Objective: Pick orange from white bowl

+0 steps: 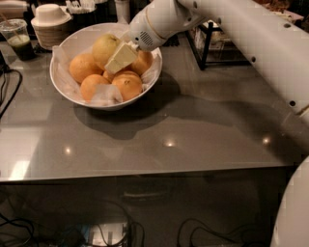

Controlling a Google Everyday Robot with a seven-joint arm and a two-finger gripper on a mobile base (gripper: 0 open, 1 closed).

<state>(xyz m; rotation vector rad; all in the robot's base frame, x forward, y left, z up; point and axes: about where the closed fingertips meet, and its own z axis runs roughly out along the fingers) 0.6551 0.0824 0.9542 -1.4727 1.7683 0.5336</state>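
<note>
The white bowl (67, 89), wide and lined with crinkled white paper, stands at the back left of the grey table. The orange (104, 47), large, pale yellow-green and dimpled, lies at the back of the bowl on top of several smaller deep-orange fruits (127, 86). My gripper (119, 58) reaches down into the bowl from the upper right. It sits right against the orange's right side, and its far side is hidden behind the fruit. The orange still rests in the bowl.
Stacked small white paper bowls (50, 13) and a plastic cup with a green drink (18, 39) stand behind the bowl on the left. A black wire rack (208, 43) stands at the back right. Cables (7, 91) lie at the left edge. The table's front edge (145, 170) runs across the frame.
</note>
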